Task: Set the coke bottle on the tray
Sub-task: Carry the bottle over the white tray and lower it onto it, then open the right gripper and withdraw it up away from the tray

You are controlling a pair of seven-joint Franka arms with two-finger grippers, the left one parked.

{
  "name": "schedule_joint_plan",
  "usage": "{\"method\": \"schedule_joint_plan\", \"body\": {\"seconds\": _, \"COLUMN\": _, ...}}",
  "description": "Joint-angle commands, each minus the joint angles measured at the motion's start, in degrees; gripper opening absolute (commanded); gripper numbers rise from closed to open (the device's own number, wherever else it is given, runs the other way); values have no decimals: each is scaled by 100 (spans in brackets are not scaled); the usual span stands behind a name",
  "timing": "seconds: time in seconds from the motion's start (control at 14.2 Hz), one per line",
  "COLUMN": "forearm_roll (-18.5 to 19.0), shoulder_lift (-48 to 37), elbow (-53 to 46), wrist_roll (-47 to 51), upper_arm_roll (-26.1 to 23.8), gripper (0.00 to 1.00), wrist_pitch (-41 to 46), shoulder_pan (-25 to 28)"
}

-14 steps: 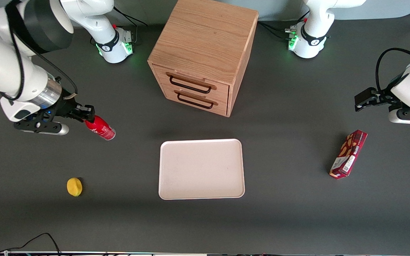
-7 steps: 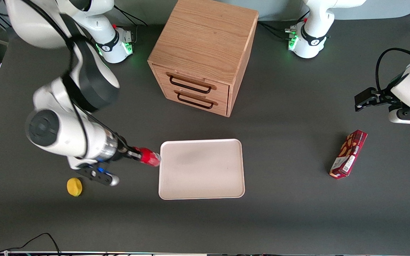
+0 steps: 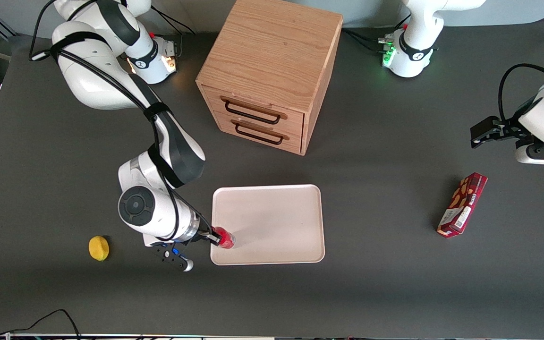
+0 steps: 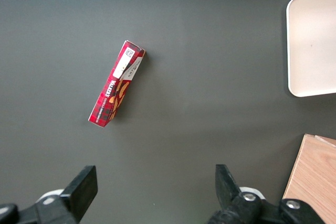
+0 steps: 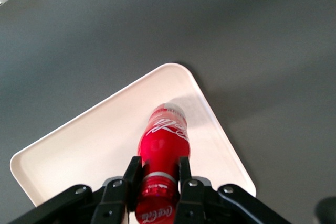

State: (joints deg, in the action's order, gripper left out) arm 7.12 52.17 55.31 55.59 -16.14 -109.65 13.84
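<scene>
We hold the coke bottle [image 5: 161, 153] in the gripper [image 5: 156, 179], whose fingers are clamped on its narrow neck just under the red cap, the body hanging free past the fingertips. Taking the tray [image 3: 276, 198] as our landmark, the bottle [image 3: 225, 239] hangs over the tray's corner nearest the front camera at the working arm's end, just inside the rim; we cannot tell whether its base touches the tray floor. The lemon [image 3: 98, 248] lies well off the tray toward the working arm's end, the snack box [image 3: 462, 204] well off toward the parked arm's end.

We judge the bottle small, light and stiff, with a smooth, probably slippery skin. The neck looks the safest hold, since the shoulder should stop it sliding out. It is tall and narrow, so it may tip if we let go at a tilt.
</scene>
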Motion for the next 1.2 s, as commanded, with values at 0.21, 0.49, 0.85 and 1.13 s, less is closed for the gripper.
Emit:
{"method": "schedule_joint_plan", "body": {"seconds": 0.21, "forearm_roll": 474, "shoulder_lift": 171, "elbow": -310, "wrist_roll": 189, "upper_arm_roll": -38, "gripper": 100, "wrist_pitch": 31, "shoulder_pan": 75}}
{"method": "schedule_joint_plan", "body": {"seconds": 0.49, "forearm_roll": 457, "shoulder_lift": -152, "elbow": -310, "wrist_roll": 119, "upper_arm_roll": -56, "gripper": 100, "wrist_pitch": 398, "shoulder_pan": 22}}
{"method": "schedule_joint_plan", "body": {"seconds": 0.85, "forearm_roll": 571, "shoulder_lift": -1863, "elbow": -136, "wrist_roll": -1161, "upper_arm_roll": -917, "gripper": 100, "wrist_pitch": 2645, "shoulder_pan": -802}}
{"method": "schedule_joint_plan", "body": {"seconds": 1.13, "forearm_roll": 283, "shoulder_lift": -3666, "elbow": 891, "wrist_roll": -2857, "upper_arm_roll": -647, "gripper": 100, "wrist_pitch": 3800, "shoulder_pan": -1330}}
